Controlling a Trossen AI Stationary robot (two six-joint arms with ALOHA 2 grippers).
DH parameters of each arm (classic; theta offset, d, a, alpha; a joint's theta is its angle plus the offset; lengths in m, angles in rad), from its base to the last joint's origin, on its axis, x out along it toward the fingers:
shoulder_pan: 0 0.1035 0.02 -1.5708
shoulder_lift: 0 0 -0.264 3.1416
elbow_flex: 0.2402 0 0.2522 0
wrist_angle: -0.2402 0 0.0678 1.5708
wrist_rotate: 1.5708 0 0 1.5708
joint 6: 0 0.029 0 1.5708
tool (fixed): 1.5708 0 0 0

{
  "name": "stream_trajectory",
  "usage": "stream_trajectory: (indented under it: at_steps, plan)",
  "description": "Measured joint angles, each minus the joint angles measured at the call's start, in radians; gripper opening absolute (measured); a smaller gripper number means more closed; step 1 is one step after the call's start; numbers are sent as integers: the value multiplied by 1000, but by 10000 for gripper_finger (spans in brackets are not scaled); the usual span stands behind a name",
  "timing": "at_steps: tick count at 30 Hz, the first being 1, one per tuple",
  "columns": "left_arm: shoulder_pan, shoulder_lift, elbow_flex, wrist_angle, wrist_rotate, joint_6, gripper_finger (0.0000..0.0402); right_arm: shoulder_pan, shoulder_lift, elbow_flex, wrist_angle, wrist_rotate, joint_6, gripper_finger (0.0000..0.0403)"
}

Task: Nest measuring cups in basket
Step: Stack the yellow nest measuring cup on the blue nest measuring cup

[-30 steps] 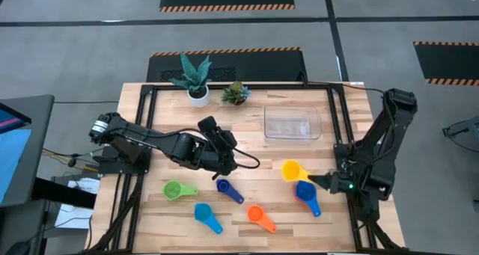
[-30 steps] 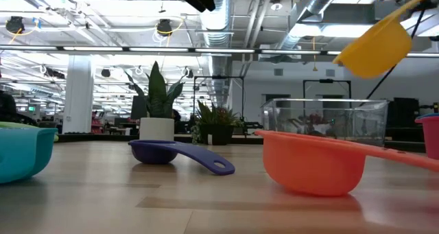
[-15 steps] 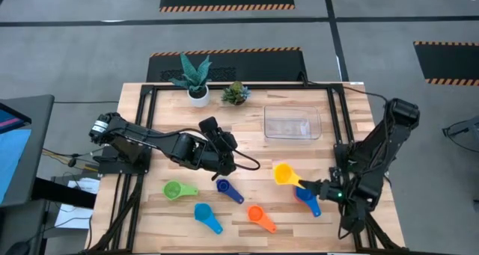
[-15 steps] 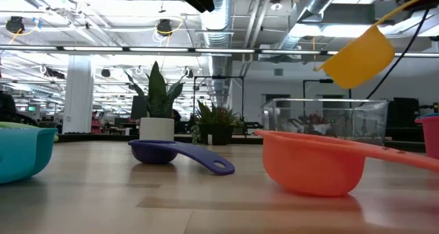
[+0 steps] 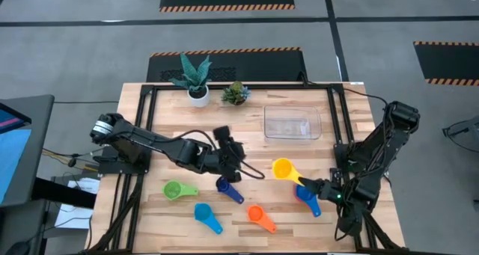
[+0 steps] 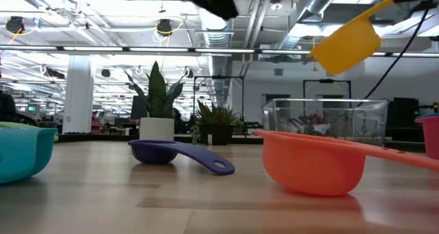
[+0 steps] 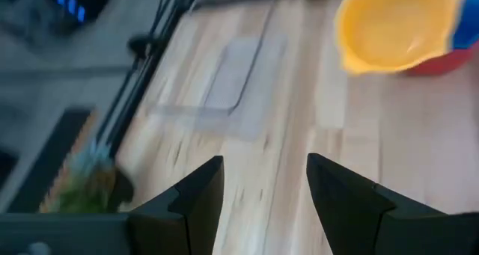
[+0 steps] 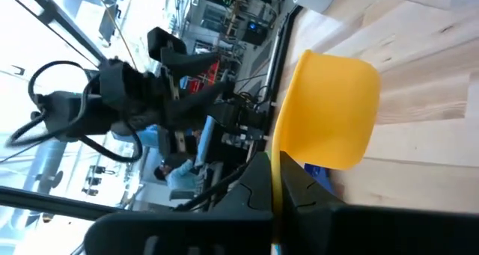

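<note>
The right pincer (image 5: 313,185) is pressed tight on the flat handle of the yellow cup (image 5: 282,169), holding it up off the desk (image 5: 254,146) with the bowl tipped; in the low view it hangs in the air above the clear basket (image 5: 292,124); from above it sits short of the basket, towards the near side. It looks like a light, stiff plastic thing, so weight is no worry; the trouble, I'd judge, is the thin smooth handle, which could swivel or slide between the fingers if the bowl knocks the basket wall. The handle end is the sensible place to hold it, since that leaves the bowl free to drop in.

The left pincer (image 5: 241,152) hovers mid-desk with its fingers (image 7: 196,199) spread and nothing between them, just above the dark blue cup (image 5: 223,185); the green cup (image 5: 174,189), light blue cup (image 5: 202,212) and orange cup (image 5: 255,213) lie along the near edge, handles held up off the wood and easy to nip; another blue cup (image 5: 305,194) lies under the right arm; the basket itself looks empty.
</note>
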Motion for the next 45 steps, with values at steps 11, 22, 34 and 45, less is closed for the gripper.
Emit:
stream_trajectory:
  at_steps: [11, 22, 34, 45]
  plan:
    - [-5, 92, -9, 371, 246, 621, 185, 2, 0, 0, 11, 8, -2, 5]
    - [-8, 326, 299, 209, 179, 883, 185, 14, -3, 0, 26, 43, -18, 5]
    - [-5, 411, 439, 103, 297, 903, 185, 16, -95, 1, 32, 65, -193, 5]
    - [29, 462, 440, 192, 236, 746, 173, 10, -138, 1, 40, 61, -285, 5]
